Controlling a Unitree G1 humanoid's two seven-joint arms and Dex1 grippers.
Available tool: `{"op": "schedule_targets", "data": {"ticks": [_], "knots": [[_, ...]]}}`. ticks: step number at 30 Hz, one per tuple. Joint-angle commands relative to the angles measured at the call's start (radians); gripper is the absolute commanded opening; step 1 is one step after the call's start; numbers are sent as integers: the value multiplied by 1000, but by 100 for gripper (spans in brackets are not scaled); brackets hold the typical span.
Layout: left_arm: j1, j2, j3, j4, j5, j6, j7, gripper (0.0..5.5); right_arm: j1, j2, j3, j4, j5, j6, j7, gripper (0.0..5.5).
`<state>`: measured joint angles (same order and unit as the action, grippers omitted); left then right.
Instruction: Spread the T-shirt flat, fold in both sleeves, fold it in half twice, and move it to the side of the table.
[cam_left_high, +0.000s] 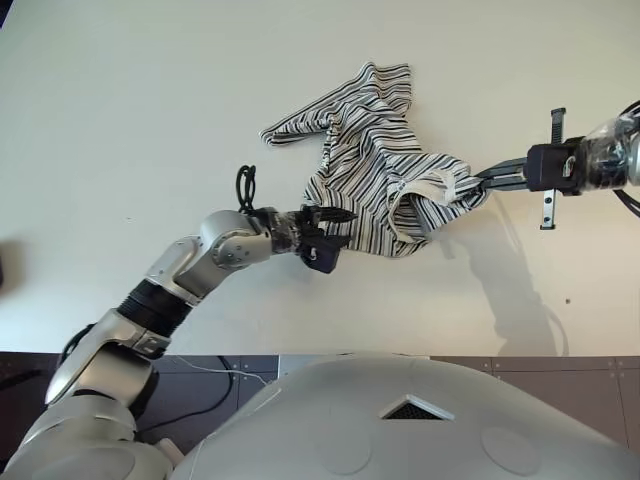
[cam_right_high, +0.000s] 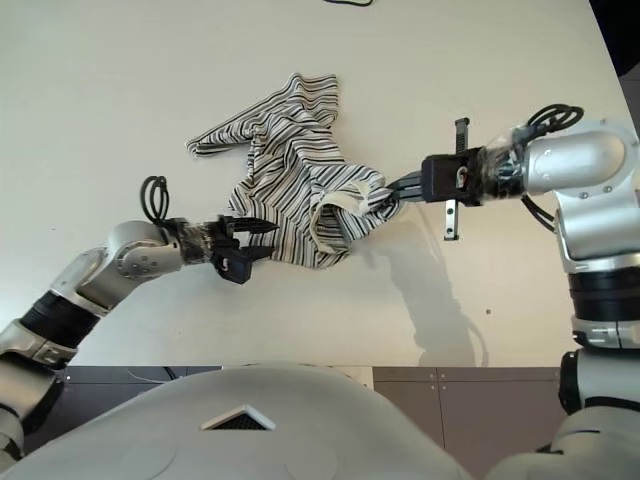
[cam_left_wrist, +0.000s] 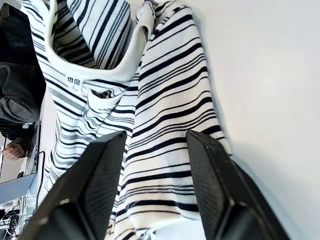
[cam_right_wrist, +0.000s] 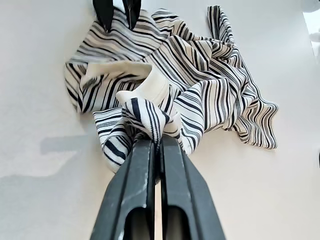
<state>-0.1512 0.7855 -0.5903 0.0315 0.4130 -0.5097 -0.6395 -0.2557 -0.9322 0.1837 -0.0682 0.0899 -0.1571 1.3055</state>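
— Where's the T-shirt (cam_left_high: 372, 165) now?

— In a crumpled heap near the middle of the worktop (cam_left_high: 120, 120), nowhere near flat. The right end effector (cam_right_high: 385, 197) is clamped on a bunched wad of cloth at the heap's right side. The left end effector (cam_left_high: 338, 235) sits at the near left edge with its fingers (cam_left_wrist: 95, 190) apart and striped fabric lying between them, not gripped.

— What worries you?

— That right pinch. It looks like several layers are twisted together, so a pull may drag the whole lump across instead of opening it. The same goes for the left: if it closes where it is, it could catch two layers and lock in a fold. And if only one side holds, I reckon the shirt will just slide.

— Can you see that from overhead?

— Not really. The head views give the heap's outline, with one striped corner trailing off to the far left. The right wrist view shows how tightly the wad is bunched at the closed tips. The left wrist view shows the cloth filling the gap between the fingers, and the white collar (cam_left_wrist: 117, 76) lying open just beyond it.
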Motion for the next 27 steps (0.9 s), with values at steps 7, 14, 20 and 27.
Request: {"op": "schedule_targets", "data": {"ticks": [7, 14, 20, 27], "knots": [[5, 233, 56, 314, -16, -65, -151, 226, -60, 23, -68, -133, -44, -93, -157, 11], [-18, 259, 75, 330, -117, -107, -291, 226, 122, 25, 111, -338, 159, 184, -31, 11], [-50, 257, 100, 325, -164, -85, -386, 226, 150, 139, 213, -299, 178, 346, -75, 11], [12, 283, 109, 237, -194, -42, -464, 226, 172, 139, 194, -274, 120, 406, -141, 44]]}}
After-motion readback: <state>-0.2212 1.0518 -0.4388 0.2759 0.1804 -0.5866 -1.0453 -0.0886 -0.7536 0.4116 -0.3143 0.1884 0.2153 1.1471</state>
